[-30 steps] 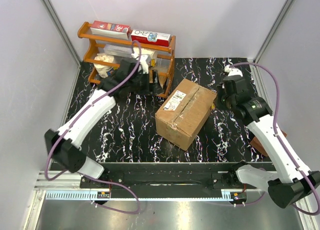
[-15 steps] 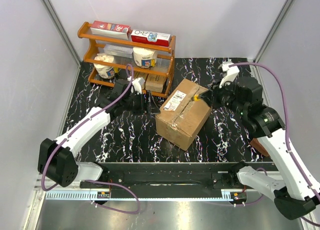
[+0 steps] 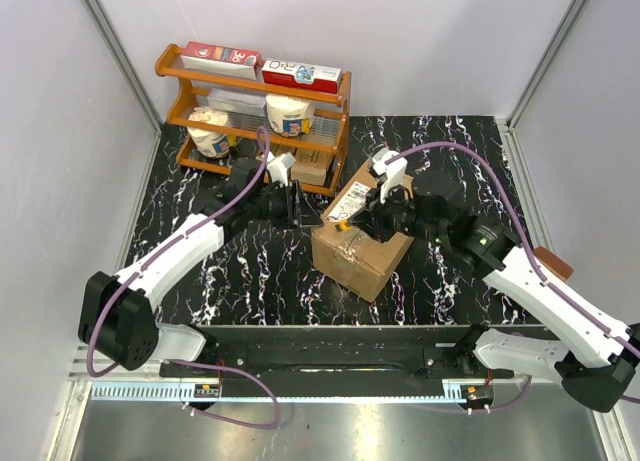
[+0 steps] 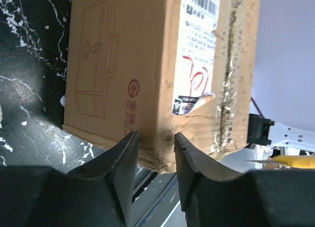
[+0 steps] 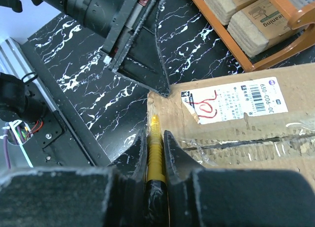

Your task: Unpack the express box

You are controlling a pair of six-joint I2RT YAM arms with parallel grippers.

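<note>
Overhead view: the box [image 3: 365, 233] lies at centre frame, flaps closed. Left wrist view: the left gripper [image 4: 152, 155], narrowly parted and empty, meets the box's lower edge. Right wrist view: the right gripper [image 5: 155, 141] clamps a yellow cutter [image 5: 155, 124] near the taped seam [image 5: 236, 141]. The cardboard looks stiff and light, and is best steadied at a corner.

Seeing express box [image 4: 123, 49] dead ahead of left gripper [image 4: 153, 136], jaws parted, tips flanking its lower edge; white label [image 4: 199, 45] with red scrawl up-right; taped seam [image 4: 227, 89] beyond; yellow tool [image 4: 295, 161] far right; marbled table [image 4: 29, 89] left.
</note>
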